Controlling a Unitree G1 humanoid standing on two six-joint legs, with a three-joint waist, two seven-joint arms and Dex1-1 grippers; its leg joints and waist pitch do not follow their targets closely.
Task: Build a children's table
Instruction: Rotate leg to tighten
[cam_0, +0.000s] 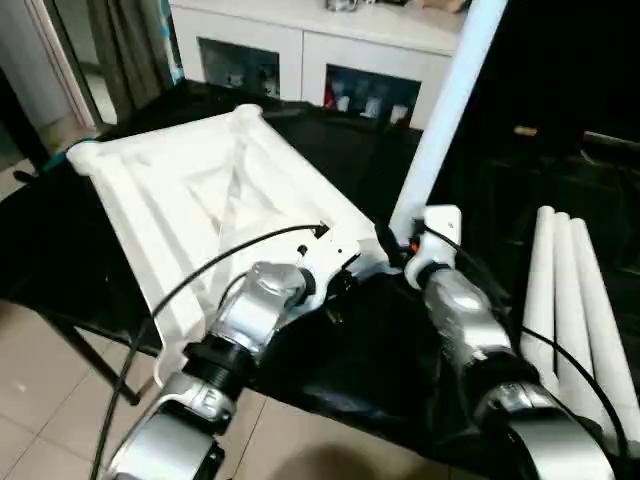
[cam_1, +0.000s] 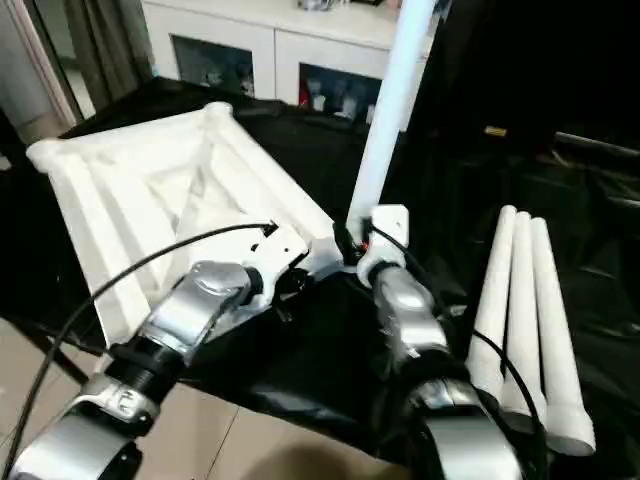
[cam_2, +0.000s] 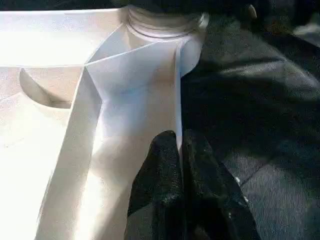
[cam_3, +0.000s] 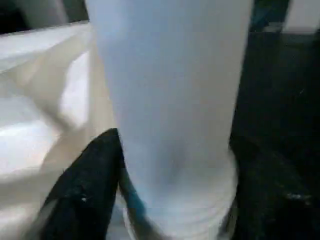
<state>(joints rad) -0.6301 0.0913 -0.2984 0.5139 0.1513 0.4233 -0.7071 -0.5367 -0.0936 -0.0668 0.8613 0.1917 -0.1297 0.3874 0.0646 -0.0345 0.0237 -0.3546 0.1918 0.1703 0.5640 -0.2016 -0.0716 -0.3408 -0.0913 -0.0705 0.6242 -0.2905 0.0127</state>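
Table leg (cam_1: 390, 110) stands upright between right gripper (cam_3: 170, 200) fingers

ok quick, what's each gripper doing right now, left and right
Left gripper: shut, pinching the rim of the upturned table top.
Right gripper: fingers on either side of the upright leg; whether it grips cannot be told.

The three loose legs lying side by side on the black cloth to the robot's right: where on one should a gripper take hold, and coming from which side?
Probably the outermost of the three loose legs, gripped mid-shaft from above and its free right side. They lie packed together on the black cloth, so only the outer one offers an open flank, and a mid-length hold should balance the long tube.
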